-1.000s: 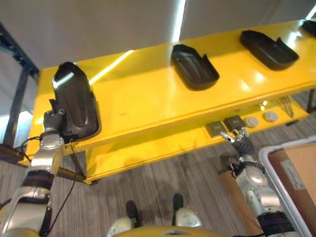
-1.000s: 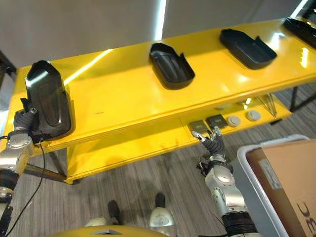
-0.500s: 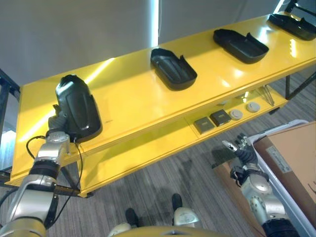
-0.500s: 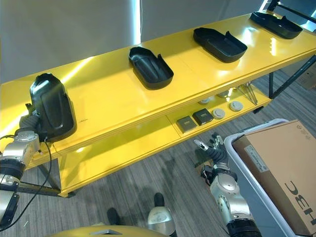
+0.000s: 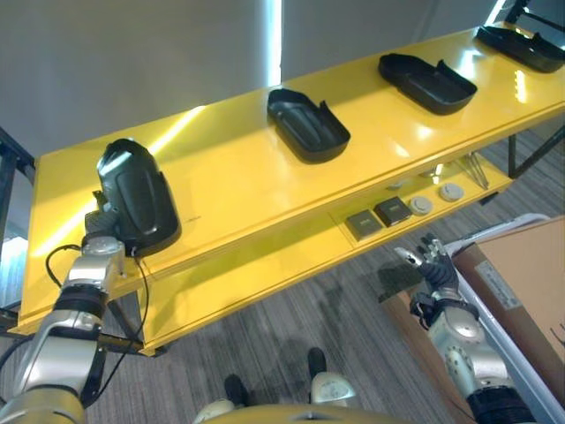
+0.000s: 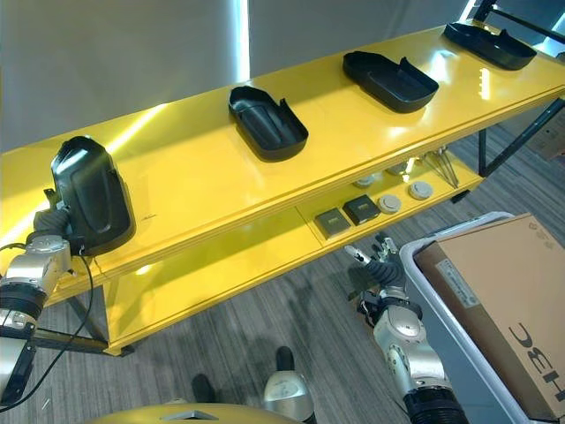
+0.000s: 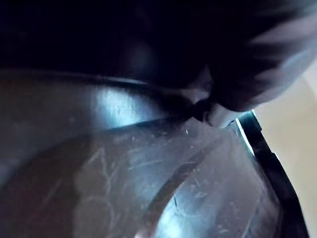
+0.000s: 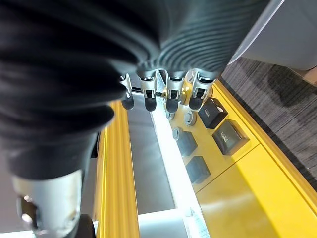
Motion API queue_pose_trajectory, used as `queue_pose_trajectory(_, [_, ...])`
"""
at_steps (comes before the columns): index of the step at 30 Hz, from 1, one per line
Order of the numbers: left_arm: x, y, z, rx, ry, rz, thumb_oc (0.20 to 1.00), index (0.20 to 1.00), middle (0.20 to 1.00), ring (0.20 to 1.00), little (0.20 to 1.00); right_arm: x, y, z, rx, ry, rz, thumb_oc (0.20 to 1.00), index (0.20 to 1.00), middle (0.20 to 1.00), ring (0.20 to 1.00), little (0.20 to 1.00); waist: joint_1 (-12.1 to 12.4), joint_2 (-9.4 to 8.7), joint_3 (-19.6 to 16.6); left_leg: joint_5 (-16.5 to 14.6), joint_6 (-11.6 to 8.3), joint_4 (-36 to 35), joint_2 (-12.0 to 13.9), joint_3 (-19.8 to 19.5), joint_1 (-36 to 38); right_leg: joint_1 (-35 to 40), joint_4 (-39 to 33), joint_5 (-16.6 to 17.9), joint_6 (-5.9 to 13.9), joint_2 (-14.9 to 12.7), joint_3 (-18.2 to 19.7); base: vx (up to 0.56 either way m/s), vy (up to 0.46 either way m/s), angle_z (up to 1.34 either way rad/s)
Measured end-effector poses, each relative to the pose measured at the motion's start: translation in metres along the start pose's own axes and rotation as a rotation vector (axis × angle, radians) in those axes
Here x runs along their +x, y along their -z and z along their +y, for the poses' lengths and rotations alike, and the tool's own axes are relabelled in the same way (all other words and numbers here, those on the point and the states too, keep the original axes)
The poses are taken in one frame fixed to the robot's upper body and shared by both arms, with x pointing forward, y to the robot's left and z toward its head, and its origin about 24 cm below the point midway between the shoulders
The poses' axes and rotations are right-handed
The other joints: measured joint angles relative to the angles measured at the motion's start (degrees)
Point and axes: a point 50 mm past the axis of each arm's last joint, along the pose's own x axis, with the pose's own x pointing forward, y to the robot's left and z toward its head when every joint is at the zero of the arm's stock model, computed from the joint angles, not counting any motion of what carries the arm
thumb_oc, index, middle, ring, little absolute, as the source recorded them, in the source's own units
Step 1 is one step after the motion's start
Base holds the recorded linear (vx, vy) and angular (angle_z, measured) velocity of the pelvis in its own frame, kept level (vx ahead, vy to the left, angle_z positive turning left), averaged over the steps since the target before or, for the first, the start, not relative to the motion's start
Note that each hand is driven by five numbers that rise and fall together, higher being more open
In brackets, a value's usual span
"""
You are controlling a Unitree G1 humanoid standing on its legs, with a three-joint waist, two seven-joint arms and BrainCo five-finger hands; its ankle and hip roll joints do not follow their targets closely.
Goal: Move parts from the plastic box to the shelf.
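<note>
A long yellow shelf (image 5: 238, 181) carries several black moulded shell parts. One part (image 5: 134, 196) rests hollow side down at the shelf's left end. My left hand (image 5: 99, 228) is pressed against its near edge, and its glossy dark surface (image 7: 148, 173) sits right against the left wrist camera. Other parts lie hollow side up at the middle (image 5: 307, 124), further right (image 5: 426, 82) and at the far right end (image 5: 521, 46). My right hand (image 5: 433, 265) hovers open, fingers (image 8: 158, 94) straight, holding nothing, between the lower shelf and the plastic box (image 6: 441, 340).
The plastic box at the lower right holds a brown cardboard carton (image 6: 503, 296). On the lower yellow shelf lie small dark square pieces (image 5: 393, 210) and grey round discs (image 5: 422, 205). Grey striped floor (image 5: 291, 309) lies in front of the shelf.
The camera has swung right, bringing more of the shelf and the box into view. My right hand has drawn back from the lower shelf's small pieces. My left hand stays at the left part.
</note>
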Motion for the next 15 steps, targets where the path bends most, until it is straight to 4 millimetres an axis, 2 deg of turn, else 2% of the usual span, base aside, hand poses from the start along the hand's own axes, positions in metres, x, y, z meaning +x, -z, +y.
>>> queue_pose_trajectory(11, [-0.001, -0.01, 0.003, 0.01, -0.043, -0.1, 1.0, 1.0, 1.0, 1.0, 1.0, 0.0, 0.0, 0.001, 0.0, -0.013, 0.001, 1.0, 1.0, 1.0, 1.0, 1.0, 0.4, -0.3, 0.2, 0.0, 0.0, 0.0, 0.0, 0.1, 0.1, 0.1, 0.0, 0.2, -0.11, 0.0, 0.0, 0.0, 0.003, 0.0])
queue_pose_trajectory(14, [-0.005, -0.033, 0.013, -0.014, -0.084, -0.239, 1.0, 1.0, 1.0, 1.0, 1.0, 0.0, 0.0, 0.001, 0.0, -0.022, 0.001, 1.0, 1.0, 1.0, 1.0, 1.0, 1.1, -0.52, 0.3, 0.0, 0.01, -0.3, 0.0, -0.1, 0.1, 0.2, 0.0, 0.1, -0.11, 0.0, -0.2, 0.01, 0.011, 0.02])
queue_pose_trajectory(15, [-0.009, -0.048, 0.023, -0.031, -0.115, -0.321, 1.0, 1.0, 1.0, 1.0, 1.0, 0.0, 0.0, 0.001, 0.001, -0.022, 0.0, 1.0, 1.0, 1.0, 1.0, 1.0, 1.6, -0.56, 0.4, 0.0, 0.01, -0.3, 0.0, -0.3, 0.1, 0.4, 0.0, 0.1, -0.09, -0.1, -0.4, 0.01, 0.015, 0.04])
